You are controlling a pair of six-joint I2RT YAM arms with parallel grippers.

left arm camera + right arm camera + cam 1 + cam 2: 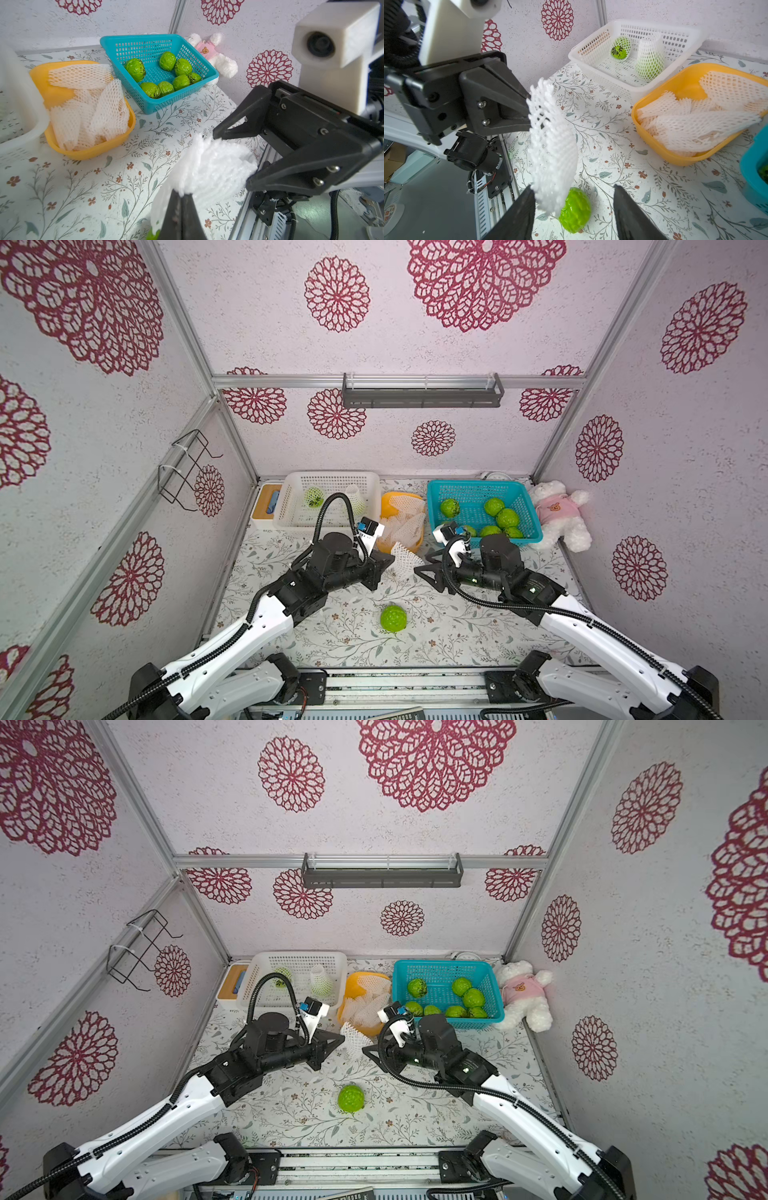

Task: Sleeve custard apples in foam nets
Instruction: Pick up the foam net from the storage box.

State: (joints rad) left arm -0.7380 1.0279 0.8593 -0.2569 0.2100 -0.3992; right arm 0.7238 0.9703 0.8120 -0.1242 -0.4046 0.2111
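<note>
At frame centre, a white foam mesh sleeve (405, 560) is pinched by the left gripper (391, 562), while the right gripper (420, 565) is seen open and empty.

Wht foam net (552, 145), grn custard apple (575, 212).

place: robot lab cell | cues: aluminium frame (291, 381), wallpapered panels (257, 315), arm-mount rail (407, 688)

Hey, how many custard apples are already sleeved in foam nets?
2, both in the white basket: the lying custard apple, its dark end showing, and the upright custard apple beside it. Nothing in the right wrist view suggests a hidden third.
</note>
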